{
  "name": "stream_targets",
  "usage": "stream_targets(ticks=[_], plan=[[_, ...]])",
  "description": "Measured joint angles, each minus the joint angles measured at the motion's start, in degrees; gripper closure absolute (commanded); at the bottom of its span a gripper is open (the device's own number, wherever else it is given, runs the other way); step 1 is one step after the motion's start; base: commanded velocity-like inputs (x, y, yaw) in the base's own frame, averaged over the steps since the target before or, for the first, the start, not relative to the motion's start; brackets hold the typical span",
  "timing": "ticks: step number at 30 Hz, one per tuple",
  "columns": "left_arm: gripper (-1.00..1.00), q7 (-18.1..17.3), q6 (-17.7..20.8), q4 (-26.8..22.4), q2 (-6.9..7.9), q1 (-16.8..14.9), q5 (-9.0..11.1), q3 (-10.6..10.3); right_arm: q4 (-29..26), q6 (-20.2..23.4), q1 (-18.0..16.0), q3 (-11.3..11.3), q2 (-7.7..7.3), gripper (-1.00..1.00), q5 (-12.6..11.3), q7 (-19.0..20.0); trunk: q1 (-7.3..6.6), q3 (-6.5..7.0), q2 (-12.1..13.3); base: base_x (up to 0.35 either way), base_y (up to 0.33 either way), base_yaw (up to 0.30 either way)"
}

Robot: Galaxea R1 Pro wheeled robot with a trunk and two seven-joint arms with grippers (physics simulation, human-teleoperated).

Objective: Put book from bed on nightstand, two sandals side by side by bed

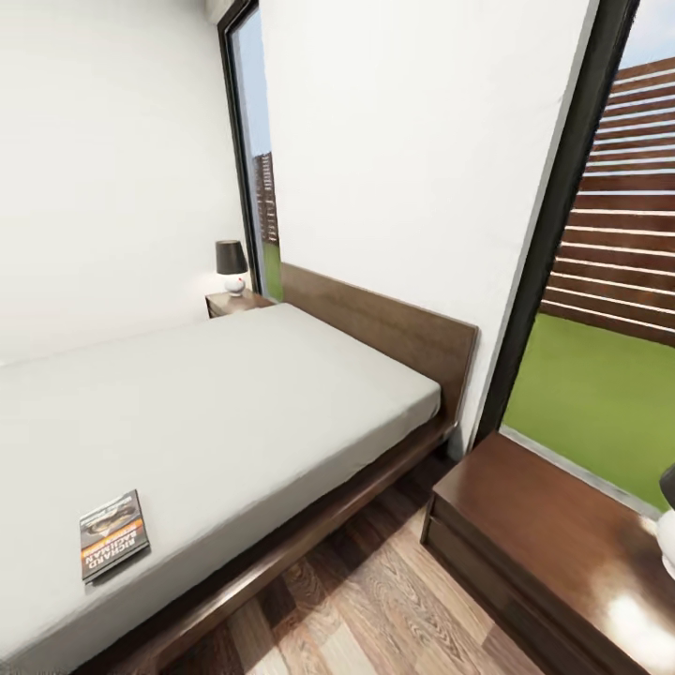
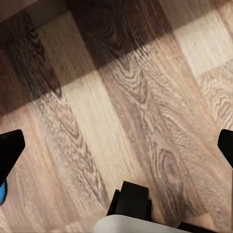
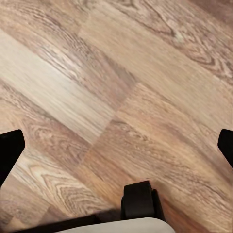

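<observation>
The book (image 1: 114, 534), grey-black with an orange band, lies flat on the bed's pale mattress (image 1: 216, 403) near its front edge. A dark wood nightstand (image 1: 553, 544) stands close at the right of the bed's headboard. Another nightstand (image 1: 234, 302) sits at the bed's far side. A sliver of a bright blue sandal (image 2: 2, 194) peeks in beside one finger in the left wrist view. My left gripper (image 2: 116, 148) hangs open over bare plank floor. My right gripper (image 3: 116, 148) is open too, above the floor, with nothing between its fingers.
A lamp with a dark shade (image 1: 231, 267) stands on the far nightstand, and a white lamp base (image 1: 667, 539) on the near one. Tall windows (image 1: 600, 281) flank the headboard wall. A strip of wood floor (image 1: 375, 591) runs between bed and near nightstand.
</observation>
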Motion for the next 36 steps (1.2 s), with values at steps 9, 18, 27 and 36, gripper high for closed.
stream_targets(ticks=[9, 18, 27, 36], plan=[[-1.00, -0.30, -0.01, -0.03, -0.01, 0.00, -0.04, -0.02, 0.00, 0.00, 0.00, 0.02, 0.01, -1.00, 0.00, 0.01, 0.02, 0.00, 0.00, 0.093, -0.092, 0.286], [-1.00, -10.36, 0.17, -0.12, 0.54, 0.01, -0.04, -0.09, 0.00, 0.00, 0.00, 0.04, 0.01, -1.00, 0.00, 0.01, 0.02, 0.00, 0.00, 0.003, -0.004, 0.286], [-1.00, -11.16, 0.08, -0.11, 1.08, 0.00, -0.04, -0.08, 0.00, 0.00, 0.00, 0.01, 0.01, -1.00, 0.00, 0.01, 0.02, 0.00, 0.00, 0.000, 0.000, 0.286], [-1.00, -11.16, 0.03, -0.11, 1.11, 0.00, -0.04, -0.07, 0.00, 0.00, 0.00, 0.02, -0.04, -1.00, 0.00, 0.01, 0.01, 0.00, 0.00, 0.028, -0.028, 0.286]])
